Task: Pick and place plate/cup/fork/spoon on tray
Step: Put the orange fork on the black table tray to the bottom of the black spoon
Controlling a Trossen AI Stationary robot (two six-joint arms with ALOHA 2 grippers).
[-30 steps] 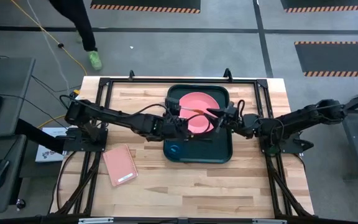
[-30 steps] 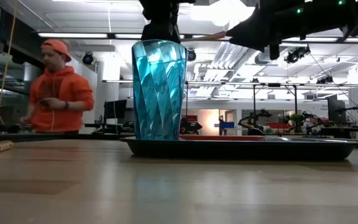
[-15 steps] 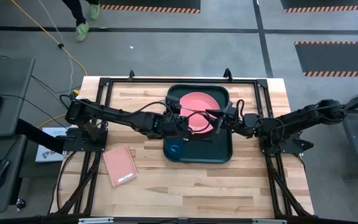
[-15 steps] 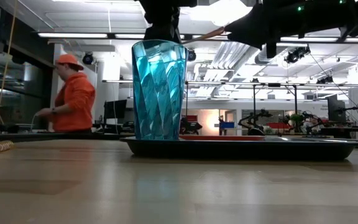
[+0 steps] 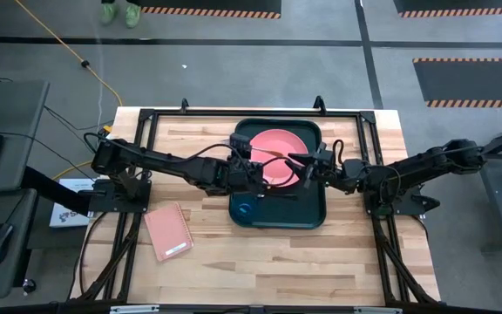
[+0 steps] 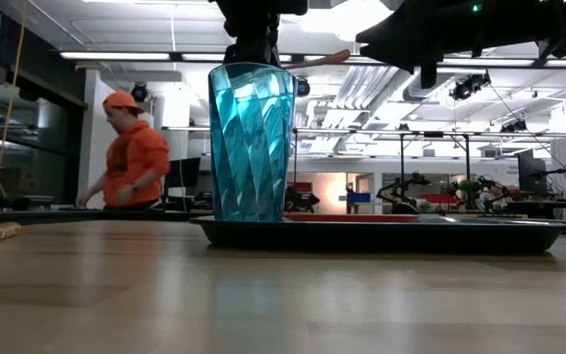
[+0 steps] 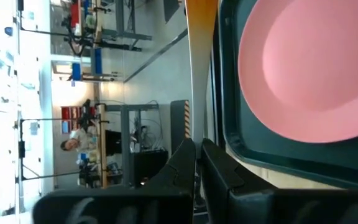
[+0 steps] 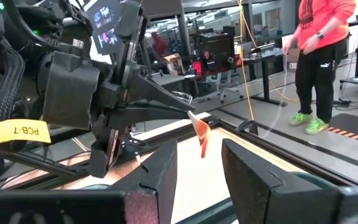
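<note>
My left gripper (image 5: 249,161) is pinched on the orange-handled fork (image 7: 199,68), held in the air above the dark green-black rectangular tray (image 5: 308,214), with the round salmon-pink plate (image 5: 279,148) just beside it. My right gripper (image 5: 308,167) hovers opposite, fingers (image 8: 253,171) spread. The translucent teal-blue tumbler (image 6: 252,143) stands on the tray's near corner, below my left gripper.

Pink plate (image 5: 277,145), teal cup (image 6: 252,143), dk green tray (image 5: 310,206).
</note>
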